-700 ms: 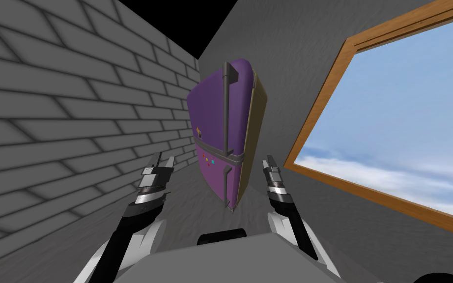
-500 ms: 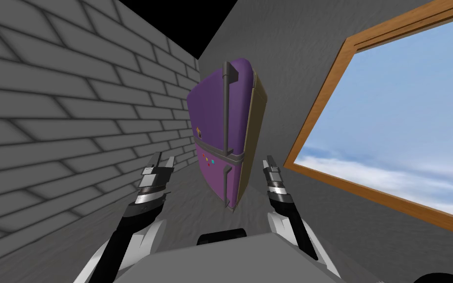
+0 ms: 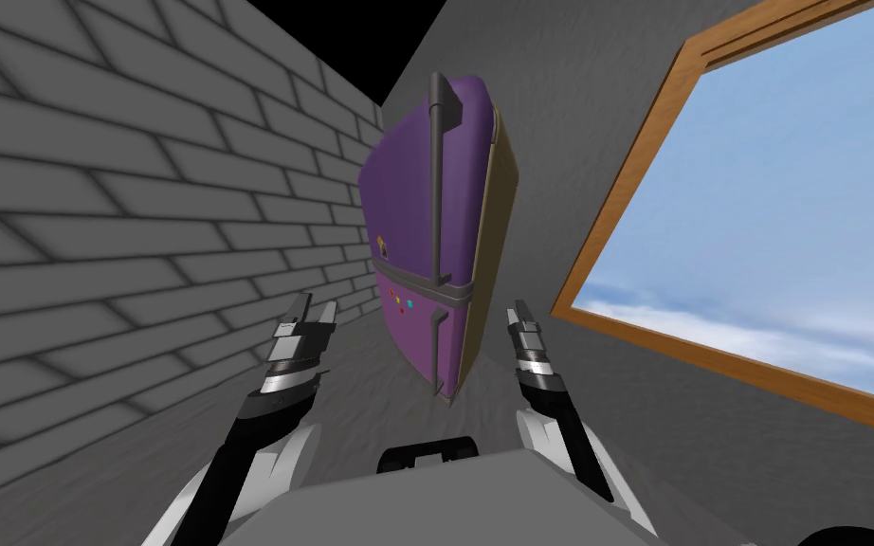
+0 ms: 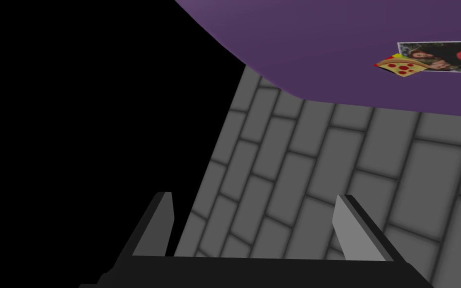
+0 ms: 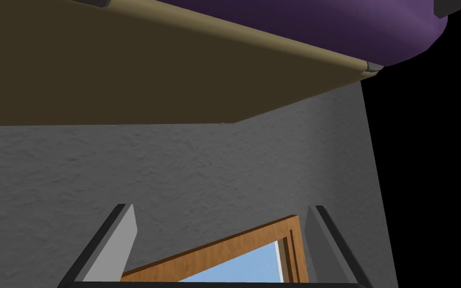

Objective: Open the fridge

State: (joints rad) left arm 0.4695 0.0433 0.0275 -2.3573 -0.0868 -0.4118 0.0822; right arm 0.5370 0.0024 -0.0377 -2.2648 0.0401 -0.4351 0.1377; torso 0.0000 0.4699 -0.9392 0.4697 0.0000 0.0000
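Both arms are reaching forward from the shoulders, running roughly parallel with a wide gap between them. The left forearm (image 3: 236,455) is angling inward as it rises, its dark sleeve ending in a silver wrist ring (image 3: 282,384). The left gripper (image 3: 316,305) is pointing ahead and slightly up, and its two fingers (image 4: 160,227) are standing spread open. The right forearm (image 3: 558,427) is rising to about the same height. The right gripper (image 3: 522,311) is showing edge-on in the head view, and its own fingers (image 5: 119,242) are likewise standing wide apart, pressing on no surface.
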